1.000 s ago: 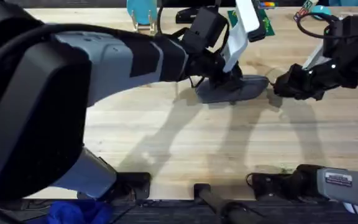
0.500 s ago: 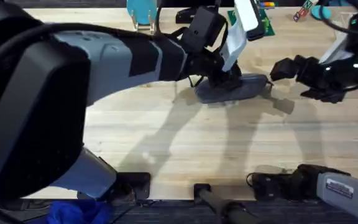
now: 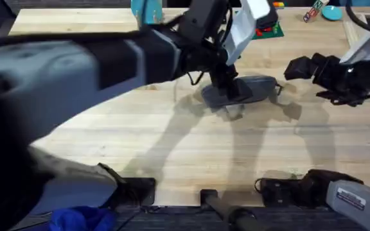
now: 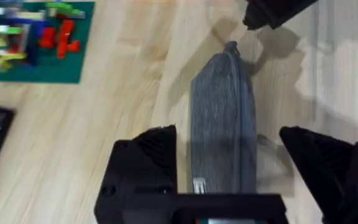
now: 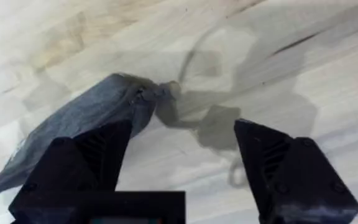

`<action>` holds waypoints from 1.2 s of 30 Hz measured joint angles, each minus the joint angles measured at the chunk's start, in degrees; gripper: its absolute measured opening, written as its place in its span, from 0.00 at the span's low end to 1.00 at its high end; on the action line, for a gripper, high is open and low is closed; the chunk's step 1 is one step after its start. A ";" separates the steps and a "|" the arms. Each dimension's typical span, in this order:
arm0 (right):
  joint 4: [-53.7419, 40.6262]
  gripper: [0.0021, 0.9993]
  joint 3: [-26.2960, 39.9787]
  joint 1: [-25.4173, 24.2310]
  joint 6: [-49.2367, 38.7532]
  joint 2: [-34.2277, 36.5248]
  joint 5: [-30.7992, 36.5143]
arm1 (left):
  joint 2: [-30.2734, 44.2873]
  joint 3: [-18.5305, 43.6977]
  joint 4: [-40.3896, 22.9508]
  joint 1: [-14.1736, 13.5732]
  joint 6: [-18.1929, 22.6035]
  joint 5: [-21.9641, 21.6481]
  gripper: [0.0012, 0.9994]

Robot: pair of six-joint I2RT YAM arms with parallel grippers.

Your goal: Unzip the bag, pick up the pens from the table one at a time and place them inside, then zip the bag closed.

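Straddling the pencil pouch (image 4: pixel 222 124) w/ open jaws, left gripper (image 4: pixel 241 174) could shove it off-line; right gripper (image 5: pixel 182 168), jaws also open, hangs just off the zip end.

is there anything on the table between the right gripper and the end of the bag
Nothing visible: only bare table lies between the open right gripper and the near end of the bag. The left gripper straddles the bag's other end.

No legible txt; label on right arm base (image 3: pixel 352 194) too blurred.
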 joint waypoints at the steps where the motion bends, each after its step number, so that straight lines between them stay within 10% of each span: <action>1: -0.52 1.00 0.02 0.00 -0.02 -0.07 -0.02 | -1.48 0.05 -1.78 0.00 0.00 -0.91 0.99; 17: -11.52 1.00 0.22 0.00 -10.30 -17.18 -12.68 | -29.83 0.14 -27.54 0.00 -19.86 -25.07 0.99; 36: -22.24 1.00 0.55 0.00 -13.77 -36.01 -19.09 | -44.90 0.16 -46.27 0.00 -44.79 -28.68 1.00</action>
